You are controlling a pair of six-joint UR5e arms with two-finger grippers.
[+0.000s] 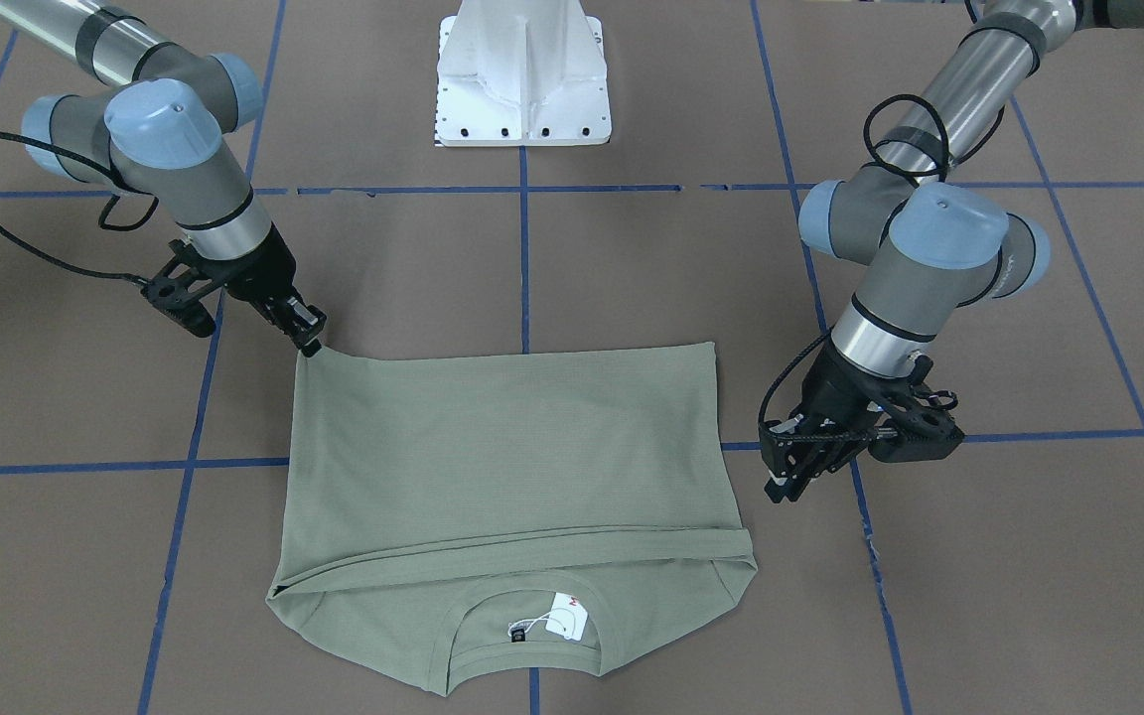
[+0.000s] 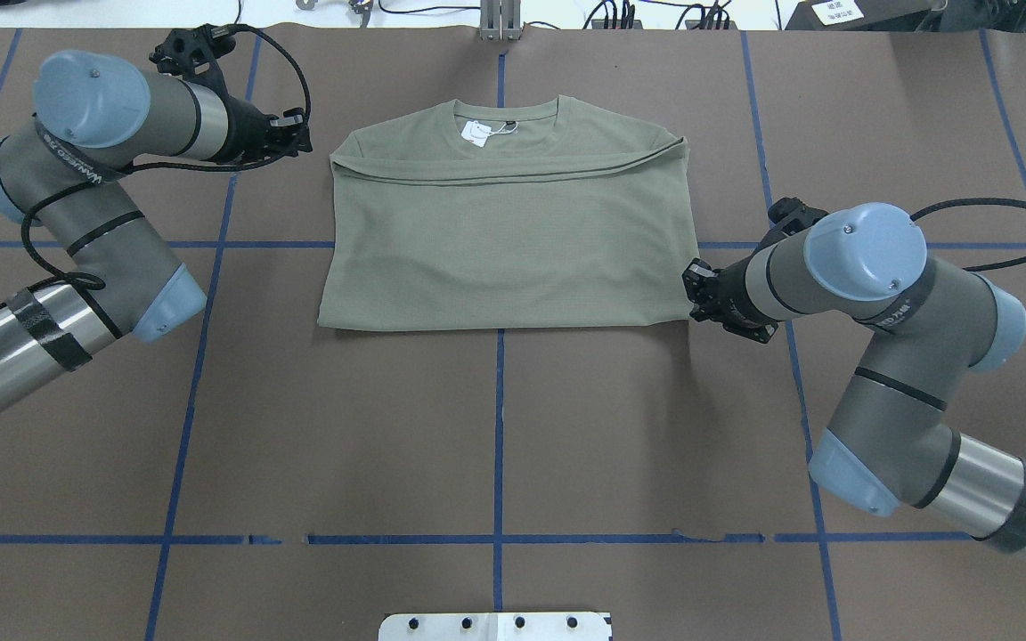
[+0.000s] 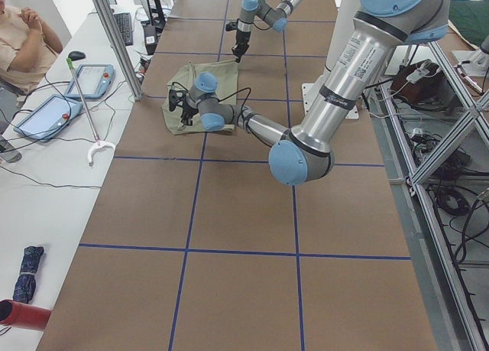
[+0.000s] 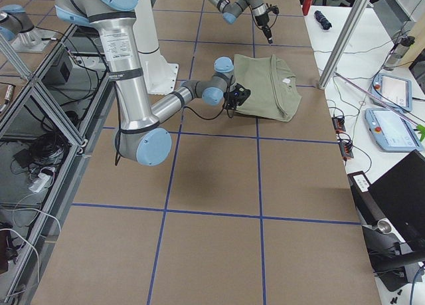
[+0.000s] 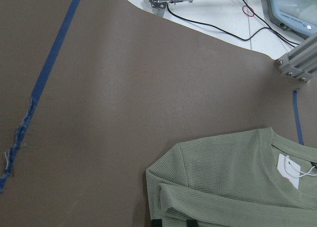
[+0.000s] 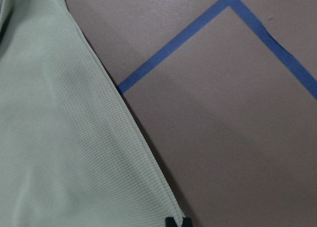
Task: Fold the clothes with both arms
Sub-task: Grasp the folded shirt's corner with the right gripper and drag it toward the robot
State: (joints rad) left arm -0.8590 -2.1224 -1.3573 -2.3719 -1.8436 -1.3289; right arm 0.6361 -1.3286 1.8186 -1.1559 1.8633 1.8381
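The shirt (image 2: 504, 249) is lying flat on the far half of the table (image 2: 495, 427), collar away from the robot. It is looking mostly folded: the sleeves are hiding inside, and the hem half is lying doubled over the chest, ending just short of the neck and its tag (image 2: 476, 132). Probably one or two crosswise folds are remaining. The right gripper (image 1: 309, 338) is pinching the shirt's near corner, fingers together on the cloth and drawing it into a small peak. The left gripper (image 1: 783, 485) is hovering just beside the opposite shoulder, fingers apart, holding nothing. A brown cover crossed by blue tape (image 2: 499, 445) is covering the table, with the white pedestal (image 1: 522, 74) standing at the robot's edge. A side bench (image 3: 46, 160) is carrying tablets (image 3: 98, 79) and cables, and a person (image 3: 23, 37) is waiting beside it.
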